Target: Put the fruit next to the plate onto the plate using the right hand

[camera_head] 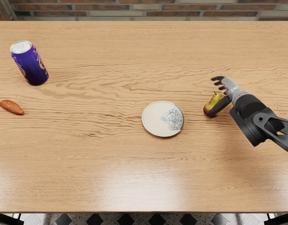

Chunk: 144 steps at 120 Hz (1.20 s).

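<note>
The pear [211, 104] stands upright on the surface [134, 168], just beside the right rim of the plate [158, 117] but clear of it, with a bare strip of wood between the two. The right hand [226, 90] is at the pear's far right side: its fingers [218, 82] reach out spread above and behind the stem, and the thumb lies along the fruit's lower right flank, seemingly touching it. The fingers are not wrapped round the fruit, so it is bracketed rather than held. Judgement: the step in hand is the grasp, and neither lift nor transfer is begun. The next move calls for the fingers to close on the pear's body against the thumb without tipping it leftward, then a lift and a short carry left over the plate, which is empty, with a blue printed pattern on its right half. A purple can [29, 62] and an orange sweet potato [11, 107] lie well apart at the far left. No left arm shows.
</note>
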Tool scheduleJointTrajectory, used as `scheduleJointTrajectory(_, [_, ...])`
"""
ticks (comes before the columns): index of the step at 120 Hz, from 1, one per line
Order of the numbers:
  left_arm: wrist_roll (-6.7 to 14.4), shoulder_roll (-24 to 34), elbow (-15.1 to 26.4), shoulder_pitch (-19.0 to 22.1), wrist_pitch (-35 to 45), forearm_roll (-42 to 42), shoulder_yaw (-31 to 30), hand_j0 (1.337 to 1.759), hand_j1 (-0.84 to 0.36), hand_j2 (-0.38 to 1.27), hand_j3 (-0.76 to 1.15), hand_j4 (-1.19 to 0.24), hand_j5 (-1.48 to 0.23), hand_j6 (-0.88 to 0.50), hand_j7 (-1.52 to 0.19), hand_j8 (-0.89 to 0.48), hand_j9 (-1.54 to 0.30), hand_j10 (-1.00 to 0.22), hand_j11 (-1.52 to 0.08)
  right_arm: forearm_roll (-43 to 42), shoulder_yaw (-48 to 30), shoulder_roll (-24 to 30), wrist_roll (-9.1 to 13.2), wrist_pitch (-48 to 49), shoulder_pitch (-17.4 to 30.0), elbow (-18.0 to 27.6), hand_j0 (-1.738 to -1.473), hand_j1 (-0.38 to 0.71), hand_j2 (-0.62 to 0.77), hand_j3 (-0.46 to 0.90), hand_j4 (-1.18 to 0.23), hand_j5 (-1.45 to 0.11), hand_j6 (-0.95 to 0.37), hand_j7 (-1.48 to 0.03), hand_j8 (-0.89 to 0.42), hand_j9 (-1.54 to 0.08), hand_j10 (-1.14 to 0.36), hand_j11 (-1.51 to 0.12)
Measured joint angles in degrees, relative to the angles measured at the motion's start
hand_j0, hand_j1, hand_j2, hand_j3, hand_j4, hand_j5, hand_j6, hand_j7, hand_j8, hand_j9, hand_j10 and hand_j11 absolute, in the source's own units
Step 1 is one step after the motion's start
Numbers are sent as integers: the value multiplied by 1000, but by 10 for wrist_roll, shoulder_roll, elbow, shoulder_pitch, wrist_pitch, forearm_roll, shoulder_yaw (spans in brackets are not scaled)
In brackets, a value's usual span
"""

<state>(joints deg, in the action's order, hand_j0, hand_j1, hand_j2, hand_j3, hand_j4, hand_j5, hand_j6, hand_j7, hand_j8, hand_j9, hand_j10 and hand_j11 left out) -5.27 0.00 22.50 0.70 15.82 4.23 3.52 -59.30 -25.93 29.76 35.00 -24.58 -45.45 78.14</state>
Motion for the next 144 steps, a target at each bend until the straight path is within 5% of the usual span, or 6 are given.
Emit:
scheduleJointTrajectory(76, [0, 0, 0, 0, 0, 0, 0, 1658, 349, 0, 0, 0, 0, 0, 0, 0, 0, 0, 0, 4, 0, 0, 0, 6, 8, 0, -1658, 188, -67, 0, -440, -581, -445, -576, -440, -583, -439, -583])
scheduleJointTrajectory(144, [0, 0, 0, 0, 0, 0, 0, 1658, 349, 0, 0, 0, 0, 0, 0, 0, 0, 0, 0, 3, 0, -2, 0, 12, 7, 0, -1655, 288, 161, 0, -626, -801, -587, -807, -360, -813, -416, -826])
